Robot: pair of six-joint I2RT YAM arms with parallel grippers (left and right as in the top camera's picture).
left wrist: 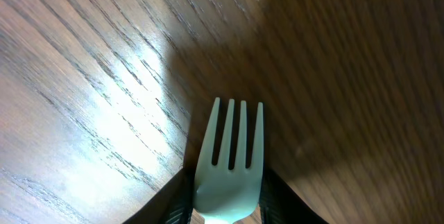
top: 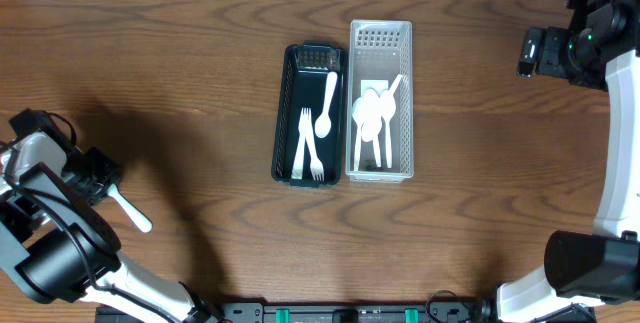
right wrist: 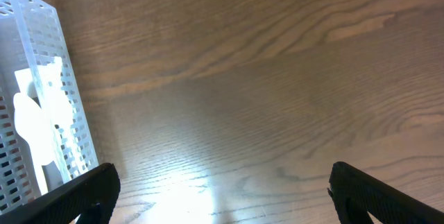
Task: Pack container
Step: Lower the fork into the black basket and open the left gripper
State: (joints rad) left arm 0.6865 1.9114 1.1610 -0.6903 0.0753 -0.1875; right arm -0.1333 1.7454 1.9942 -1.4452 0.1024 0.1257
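At the left edge of the brown wooden table (top: 200,63), your left gripper (left wrist: 227,207) clamps the white plastic fork (left wrist: 232,154) below its tines, well apart from the dark green plastic tray (top: 283,113); a slack pinch could let it swivel and snag the rim. Your right gripper (right wrist: 225,196) gapes, empty.

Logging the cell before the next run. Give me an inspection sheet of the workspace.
Surface: wooden table, no spills seen.
Job's things: dark basket holds two forks and a spoon; white basket beside it holds spoons.
Clutter: nothing seen.
Grippers: left gripper shut on a white fork; right gripper open, nothing between its fingers.
Cables: black cable looped at the left arm.
Surroundings: black rail at the near edge.
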